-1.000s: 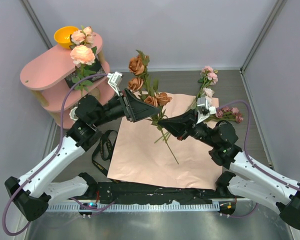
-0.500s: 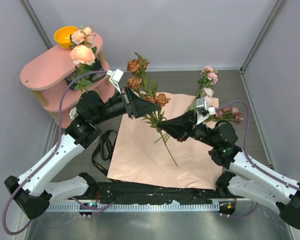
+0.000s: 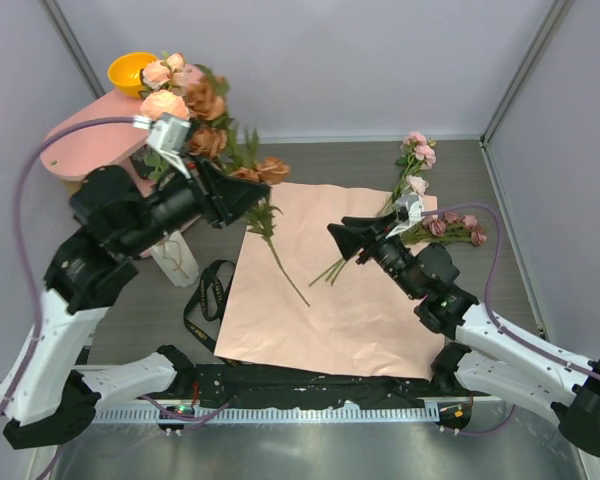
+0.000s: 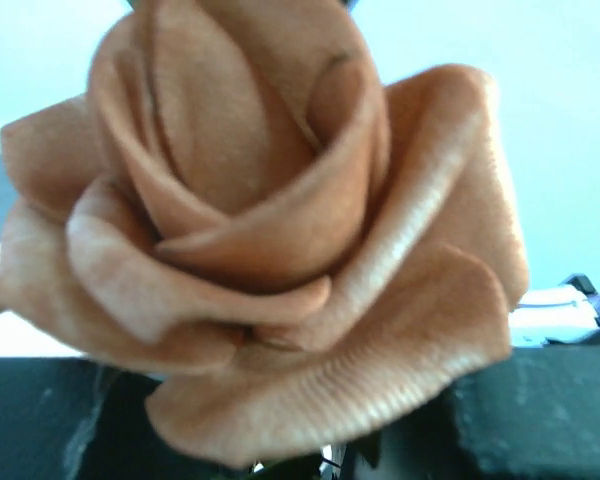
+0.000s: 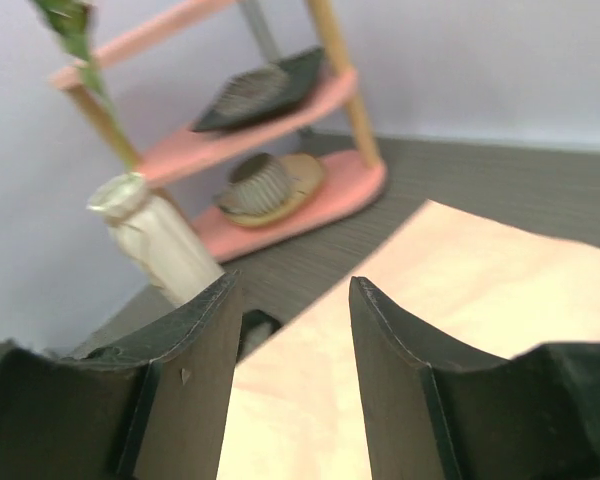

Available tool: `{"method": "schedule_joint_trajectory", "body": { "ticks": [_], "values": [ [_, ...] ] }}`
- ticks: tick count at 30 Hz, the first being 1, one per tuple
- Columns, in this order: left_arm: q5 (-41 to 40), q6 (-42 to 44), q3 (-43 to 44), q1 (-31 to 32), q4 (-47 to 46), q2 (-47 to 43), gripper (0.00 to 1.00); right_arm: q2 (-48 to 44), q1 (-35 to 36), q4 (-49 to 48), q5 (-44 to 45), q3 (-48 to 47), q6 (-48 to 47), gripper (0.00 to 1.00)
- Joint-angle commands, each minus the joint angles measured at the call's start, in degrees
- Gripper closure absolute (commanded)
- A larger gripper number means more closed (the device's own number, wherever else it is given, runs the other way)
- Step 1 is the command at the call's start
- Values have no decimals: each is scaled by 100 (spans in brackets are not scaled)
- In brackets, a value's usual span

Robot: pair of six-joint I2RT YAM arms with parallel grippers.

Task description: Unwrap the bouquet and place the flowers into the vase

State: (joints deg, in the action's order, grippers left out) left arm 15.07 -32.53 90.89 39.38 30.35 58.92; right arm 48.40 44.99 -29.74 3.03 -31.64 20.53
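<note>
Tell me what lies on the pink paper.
Loose green stems lie on the paper by the right gripper, which covers part of them. A long stem of the flowers held in the left gripper reaches over it.

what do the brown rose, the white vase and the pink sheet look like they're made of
Rust-brown rose: fabric, probably a synthetic weave; fine ribbing shows on the matte petals.
White vase: likely glazed ceramic with a soft sheen, but it is blurred.
Pink sheet: thin matte paper, lying flat with crisp straight edges.
</note>
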Motion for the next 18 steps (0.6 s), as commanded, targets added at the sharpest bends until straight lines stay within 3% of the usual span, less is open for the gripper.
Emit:
{"method": "schedule_joint_trajectory", "body": {
  "ticks": [1, 5, 9, 13, 18],
  "values": [
    [-1899, 1310, 1218, 18, 1716, -451, 83, -6, -8, 152, 1358, 167, -225, 48],
    [-3987, 1925, 1800, 18, 2422, -731, 82, 143, -8, 109, 1341, 167, -217, 48],
    [-5474, 2532, 1625, 18, 2222, -1144, 82, 345, -17, 65, 1358, 167, -199, 48],
    [-6347, 3225, 1204, 18, 1170, -1496, 82, 538, -17, 21, 1341, 149, -164, 48],
    [-6613, 3596, 659, 18, 220, -1567, 83, 688, -43, -6, 1297, 123, -146, 48]
  ]
}}
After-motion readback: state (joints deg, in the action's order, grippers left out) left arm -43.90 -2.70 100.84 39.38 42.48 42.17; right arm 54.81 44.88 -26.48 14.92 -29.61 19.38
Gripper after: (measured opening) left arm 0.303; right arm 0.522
